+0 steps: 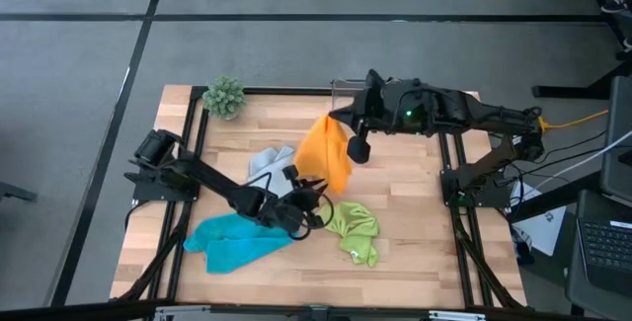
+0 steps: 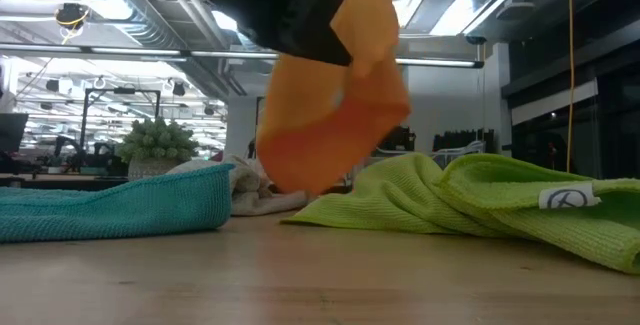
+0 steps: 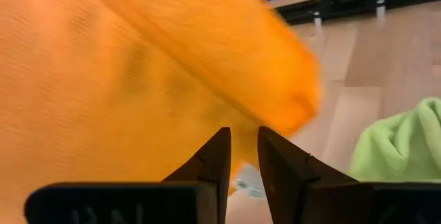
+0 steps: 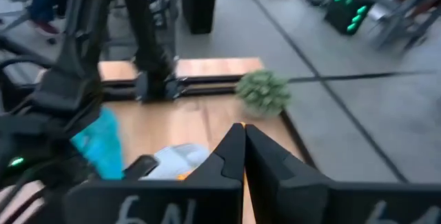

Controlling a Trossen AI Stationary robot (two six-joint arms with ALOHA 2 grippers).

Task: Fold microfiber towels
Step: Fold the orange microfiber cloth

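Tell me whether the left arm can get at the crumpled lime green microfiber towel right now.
Probably yes. The left gripper hovers beside the lime green microfiber towel, with bare table between them. The hanging orange microfiber towel, held up by the right gripper, hangs farther back.

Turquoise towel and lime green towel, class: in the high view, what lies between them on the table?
In the high view, the left hand and its dark arm lie between the turquoise towel and lime green towel.
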